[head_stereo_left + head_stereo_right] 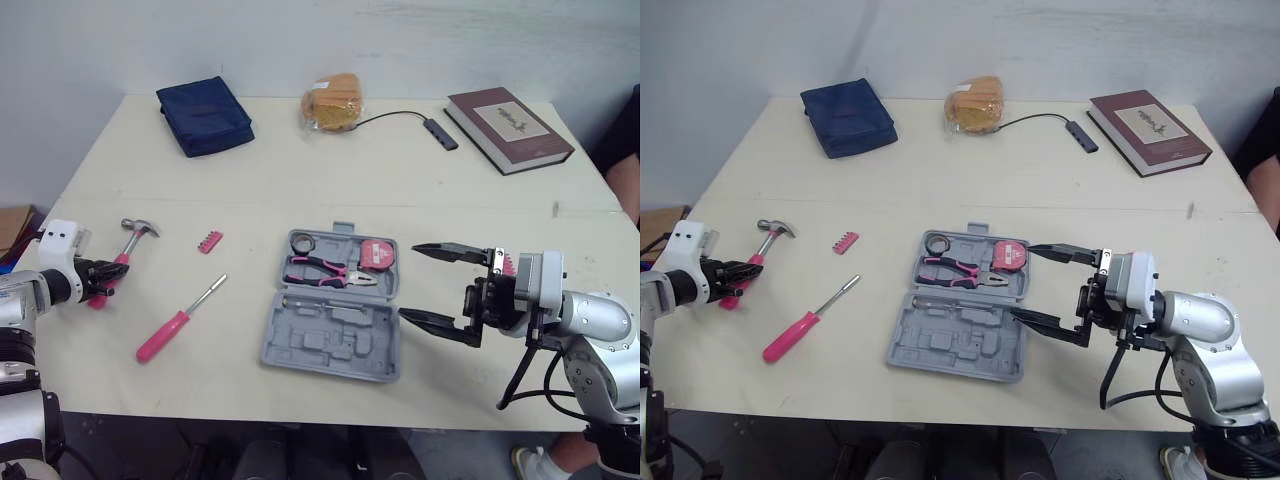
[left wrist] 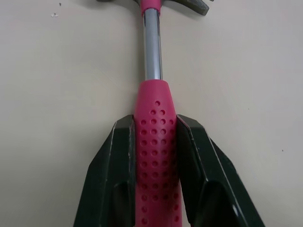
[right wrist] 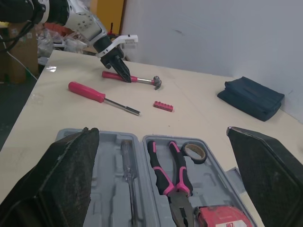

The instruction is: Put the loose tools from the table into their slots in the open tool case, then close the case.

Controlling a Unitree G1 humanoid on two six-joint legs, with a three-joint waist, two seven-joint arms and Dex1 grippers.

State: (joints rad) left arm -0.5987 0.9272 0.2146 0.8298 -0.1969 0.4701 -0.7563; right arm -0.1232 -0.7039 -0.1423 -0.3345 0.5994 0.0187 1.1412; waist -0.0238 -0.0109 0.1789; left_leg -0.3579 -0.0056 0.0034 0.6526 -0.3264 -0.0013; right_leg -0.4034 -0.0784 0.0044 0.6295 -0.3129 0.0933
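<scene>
On table, left hand clamps pink hammer.

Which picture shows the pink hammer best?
The left wrist view: the hammer is close up, its pink handle clamped between the left gripper's fingers. The eye views show it whole but small near the table's left edge; the right wrist view shows it far off.

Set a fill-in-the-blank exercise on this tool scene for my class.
1. The left gripper has its fingers shut on the pink handle of the ____.
2. The pliers lie inside the open ____.
3. The right gripper has its fingers ____ and holds nothing.
4. The pink-handled ____ lies untouched on the table.
Missing words: hammer; tool case; open; screwdriver.
</scene>
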